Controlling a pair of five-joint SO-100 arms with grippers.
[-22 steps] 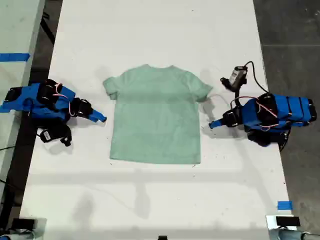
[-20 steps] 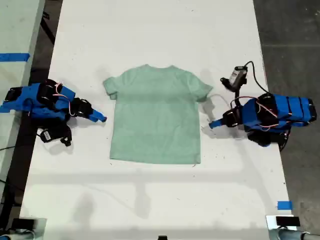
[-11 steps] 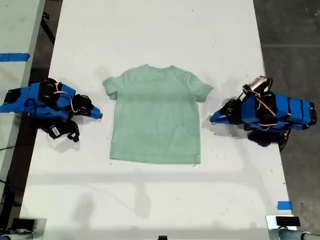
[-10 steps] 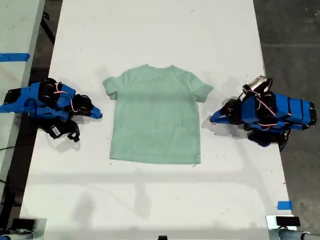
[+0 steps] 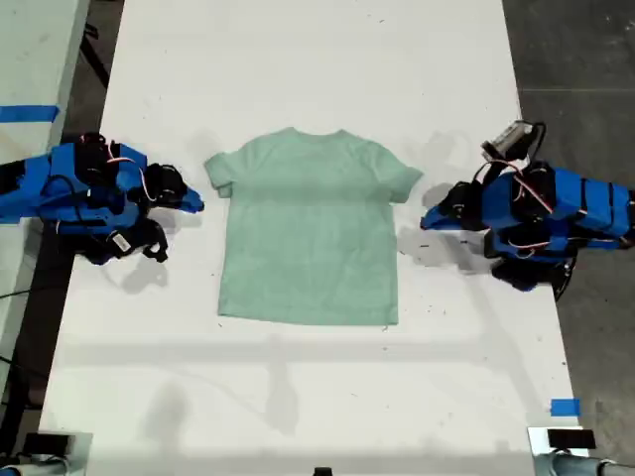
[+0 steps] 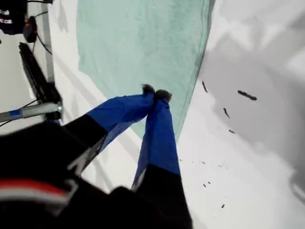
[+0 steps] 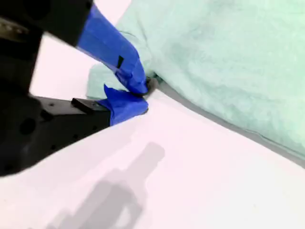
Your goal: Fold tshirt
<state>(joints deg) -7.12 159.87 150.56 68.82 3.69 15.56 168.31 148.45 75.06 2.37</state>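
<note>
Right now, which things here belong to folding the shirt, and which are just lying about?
For the job: tshirt, my first gripper, my second gripper, white table.
Lying about: blue tape piece, blue tape strip, dark specks.

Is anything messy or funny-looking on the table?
Not really. The tshirt lies flat and spread out on the white table, sleeves out, not folded yet. The only odd bits are a few small dark specks on the table beside the shirt's edge, seen in the first wrist view.
</note>
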